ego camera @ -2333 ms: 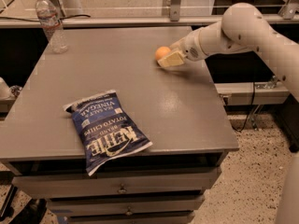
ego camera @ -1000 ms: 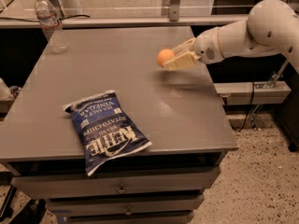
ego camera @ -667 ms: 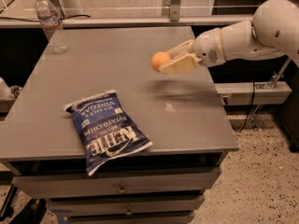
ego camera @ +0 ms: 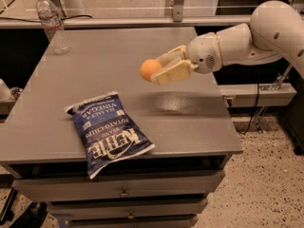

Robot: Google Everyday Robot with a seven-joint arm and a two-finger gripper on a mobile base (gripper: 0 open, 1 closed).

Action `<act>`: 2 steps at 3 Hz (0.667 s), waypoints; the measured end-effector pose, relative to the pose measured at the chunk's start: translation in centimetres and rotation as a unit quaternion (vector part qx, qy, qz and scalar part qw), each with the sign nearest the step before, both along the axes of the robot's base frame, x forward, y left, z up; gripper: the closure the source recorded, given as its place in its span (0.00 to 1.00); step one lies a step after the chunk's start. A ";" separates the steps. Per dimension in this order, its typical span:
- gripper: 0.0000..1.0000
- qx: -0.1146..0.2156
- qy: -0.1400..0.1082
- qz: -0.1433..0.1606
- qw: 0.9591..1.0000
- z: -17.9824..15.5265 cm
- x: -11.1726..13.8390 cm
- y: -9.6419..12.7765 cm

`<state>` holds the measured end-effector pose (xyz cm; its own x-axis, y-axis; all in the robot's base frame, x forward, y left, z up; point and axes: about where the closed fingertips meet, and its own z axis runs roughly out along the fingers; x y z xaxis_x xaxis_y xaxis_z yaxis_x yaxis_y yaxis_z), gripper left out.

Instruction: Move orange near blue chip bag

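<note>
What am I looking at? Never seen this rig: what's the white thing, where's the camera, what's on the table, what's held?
That is a robot's one white arm, reaching in from the right. Its tip is a two-finger gripper, shut on a small orange held in the air above the grey table. There is one camera only, looking down from the table's front. On the table: a dark blue Kettle chip bag lying front left, and a clear water bottle standing back left.
</note>
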<state>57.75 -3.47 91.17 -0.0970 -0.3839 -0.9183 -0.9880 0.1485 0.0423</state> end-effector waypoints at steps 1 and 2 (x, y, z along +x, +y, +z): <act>1.00 -0.005 -0.002 0.005 1.000 0.0 0.4 0.2; 1.00 -0.038 0.005 0.028 0.999 -1.3 -0.3 0.4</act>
<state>57.50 -3.04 89.84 -0.0826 -0.4568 -0.8857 -0.9944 0.0970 0.0427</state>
